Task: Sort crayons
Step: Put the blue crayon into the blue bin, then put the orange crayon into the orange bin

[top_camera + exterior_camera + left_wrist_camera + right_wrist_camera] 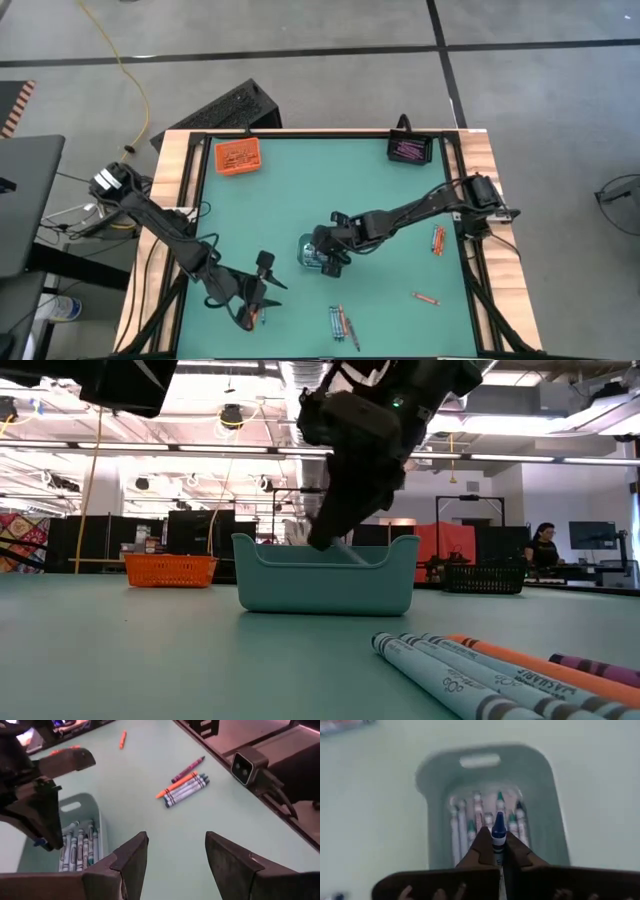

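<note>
One blue paper-wrapped crayon (498, 837) sits pinched in the right gripper (497, 851) above the pale teal plastic tray (540, 805) mid-table, likely awaiting release among matching sticks, while the left gripper (175, 855) hovers open near loose crayons (186, 788).

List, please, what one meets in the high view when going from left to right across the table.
Orange tray → left gripper → clear-grey tray → loose crayon group → black tray → single orange crayon → crayon pair.
</note>
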Available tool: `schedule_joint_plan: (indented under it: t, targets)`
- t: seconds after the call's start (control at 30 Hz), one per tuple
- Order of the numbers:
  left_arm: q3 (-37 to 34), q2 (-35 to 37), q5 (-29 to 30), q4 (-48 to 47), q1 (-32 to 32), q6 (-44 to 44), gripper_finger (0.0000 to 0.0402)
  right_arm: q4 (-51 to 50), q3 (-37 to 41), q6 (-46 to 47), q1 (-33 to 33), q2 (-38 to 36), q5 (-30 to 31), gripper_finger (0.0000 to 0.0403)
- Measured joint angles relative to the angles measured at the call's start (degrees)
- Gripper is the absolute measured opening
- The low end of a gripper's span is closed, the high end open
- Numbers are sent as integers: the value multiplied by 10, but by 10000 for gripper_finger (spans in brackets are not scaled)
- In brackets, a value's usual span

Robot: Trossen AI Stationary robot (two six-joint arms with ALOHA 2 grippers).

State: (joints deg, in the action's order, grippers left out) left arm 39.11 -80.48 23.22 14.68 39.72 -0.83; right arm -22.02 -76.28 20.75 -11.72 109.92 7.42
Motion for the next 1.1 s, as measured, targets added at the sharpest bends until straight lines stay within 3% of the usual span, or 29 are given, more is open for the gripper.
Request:
schedule_joint_plan:
  t: [0.1, 0.3, 0.43, 0.67, 0.9, 1.1]
  targets:
    - [0, -9, 0, 3, 0, 1, 188, -1, 0, 3, -1, 1, -2, 46]
    - [0, -12, 1, 5, 0, 1, 188, -12, -11, 0, -2, -17, 27, 159]
    - [0, -12, 1, 4, 0, -1, 188, -100, -59, -1, -28, -39, 75, 210]
    - [0, -12, 1, 2, 0, -28, 188, -305, -139, 62, -120, -71, 112, 209]
    - [0, -12, 1, 3, -11, -75, 188, -514, -120, 293, -227, -76, 105, 184]
    - [0, -12, -22, 13, -36, -86, 188, -563, -58, 466, -311, -77, 31, 167]
